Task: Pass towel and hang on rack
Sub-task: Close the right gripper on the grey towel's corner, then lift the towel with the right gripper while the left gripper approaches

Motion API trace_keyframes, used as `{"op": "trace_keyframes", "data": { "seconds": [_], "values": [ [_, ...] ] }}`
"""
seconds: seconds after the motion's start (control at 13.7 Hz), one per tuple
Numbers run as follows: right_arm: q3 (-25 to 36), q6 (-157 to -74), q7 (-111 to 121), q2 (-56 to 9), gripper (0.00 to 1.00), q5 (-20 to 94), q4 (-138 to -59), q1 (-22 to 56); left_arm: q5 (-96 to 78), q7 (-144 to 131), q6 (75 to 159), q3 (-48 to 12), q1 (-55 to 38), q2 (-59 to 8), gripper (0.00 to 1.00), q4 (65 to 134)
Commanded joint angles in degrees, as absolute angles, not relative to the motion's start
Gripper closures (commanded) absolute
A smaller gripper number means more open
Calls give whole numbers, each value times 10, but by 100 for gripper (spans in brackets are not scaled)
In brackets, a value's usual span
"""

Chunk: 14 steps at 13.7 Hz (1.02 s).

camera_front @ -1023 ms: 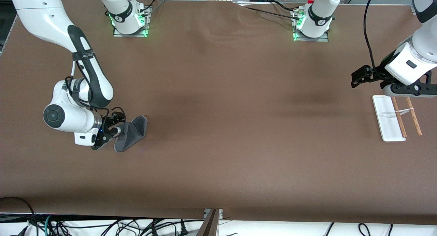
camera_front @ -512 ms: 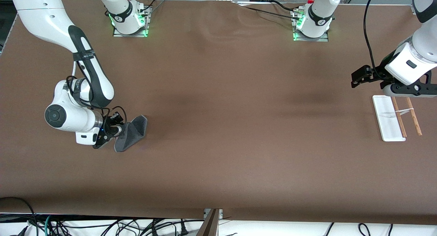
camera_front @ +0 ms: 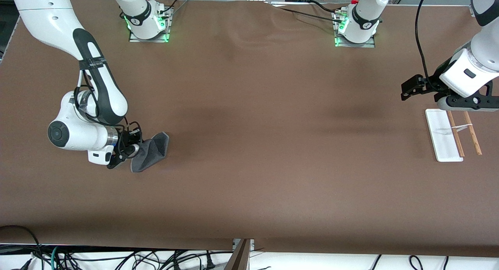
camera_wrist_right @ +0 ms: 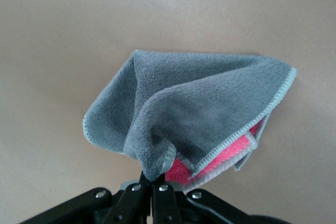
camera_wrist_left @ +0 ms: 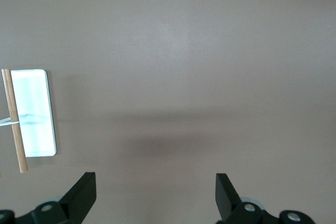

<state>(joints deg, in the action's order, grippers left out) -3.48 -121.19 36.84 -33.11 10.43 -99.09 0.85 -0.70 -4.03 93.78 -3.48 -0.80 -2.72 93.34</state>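
Note:
The towel [camera_front: 150,152], dark grey with a pink underside [camera_wrist_right: 189,114], lies crumpled on the table at the right arm's end. My right gripper [camera_front: 133,149] is low at its edge, shut on a pinched corner of the cloth [camera_wrist_right: 153,174]. The rack [camera_front: 452,135] lies at the left arm's end, with a flat white base [camera_wrist_left: 32,113] and two thin wooden rods. My left gripper [camera_front: 406,91] hovers over the table beside the rack, open with nothing between its fingers [camera_wrist_left: 156,192].
The brown table cover [camera_front: 265,153] stretches between towel and rack. Both arm bases [camera_front: 148,22] stand along the table edge farthest from the front camera. Cables hang below the nearest table edge.
The right gripper has shut on the towel's corner and moved slightly away from the front camera. The left arm has not moved.

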Motion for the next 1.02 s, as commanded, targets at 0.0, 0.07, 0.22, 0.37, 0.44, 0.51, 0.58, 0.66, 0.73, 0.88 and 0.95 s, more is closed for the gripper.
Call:
{"op": "trace_keyframes", "data": {
  "seconds": [0.0,0.07,0.22,0.37,0.44,0.51,0.58,0.66,0.73,0.88,0.95],
  "values": [
    [-39,-1183,351,-307,100,118,-968,6,9,-48,927,-38,-10,-27,0,924],
    [-42,-1173,345,-305,100,118,-951,8,9,-47,927,-38,-10,-27,0,924],
    [-62,-1139,344,-297,100,119,-910,9,9,-48,927,-38,-10,-27,0,924],
    [-94,-1087,335,-294,100,119,-856,9,9,-48,927,-37,-10,-27,0,924],
    [-113,-1072,315,-293,100,119,-841,10,9,-47,927,-38,-10,-28,0,924],
    [-136,-1069,289,-285,100,119,-833,10,9,-45,926,-37,-10,-27,0,924],
    [-163,-1070,265,-276,100,118,-832,10,9,-44,925,-37,-10,-27,0,924],
    [-190,-1075,231,-272,100,117,-828,11,10,-43,926,-38,-10,-28,0,923],
    [-216,-1078,196,-273,100,116,-823,11,10,-43,929,-37,-11,-30,0,921],
    [-243,-1108,134,-273,100,111,-817,38,4,-44,929,-35,-16,-34,0,906],
    [-243,-1131,102,-272,100,109,-817,64,2,-44,928,-34,-16,-39,0,901]
  ]
}}
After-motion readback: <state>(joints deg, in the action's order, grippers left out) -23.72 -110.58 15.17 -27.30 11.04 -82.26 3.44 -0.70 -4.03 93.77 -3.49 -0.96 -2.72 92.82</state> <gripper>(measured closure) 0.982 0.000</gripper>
